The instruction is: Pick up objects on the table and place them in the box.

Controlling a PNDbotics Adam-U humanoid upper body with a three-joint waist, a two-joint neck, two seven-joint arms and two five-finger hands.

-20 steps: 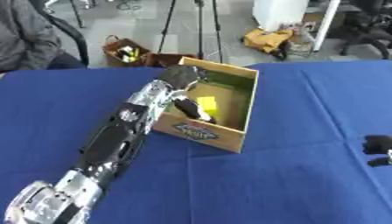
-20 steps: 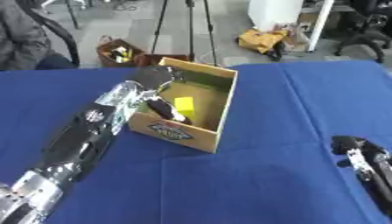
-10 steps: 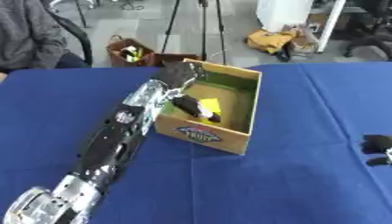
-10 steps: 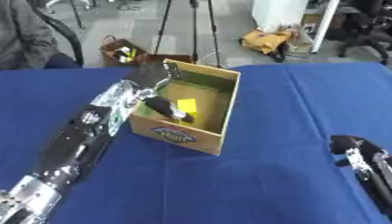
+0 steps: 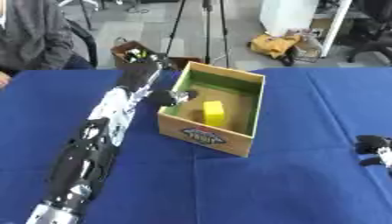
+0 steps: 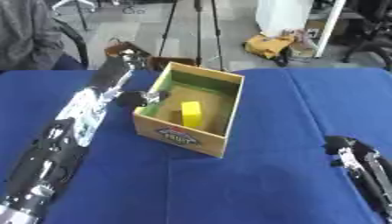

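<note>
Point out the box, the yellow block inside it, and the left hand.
box (image 5: 205,136), left eye view, front wall by the label.
yellow block (image 5: 214,112), left eye view, its top face.
left hand (image 5: 170,96), left eye view, dark fingers at the box's left rim.

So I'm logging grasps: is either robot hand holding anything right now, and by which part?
Nothing, as far as shows. The left robot hand sits at the box rim; the yellow block lies inside, untouched. The right robot hand is held above the table.

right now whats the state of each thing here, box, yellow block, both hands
box: upright on the blue table, open top
yellow block: inside the box, standing on its floor
left hand: at the box's left wall, fingers over the rim, holding nothing visible
right hand: idle at the table's right edge
</note>
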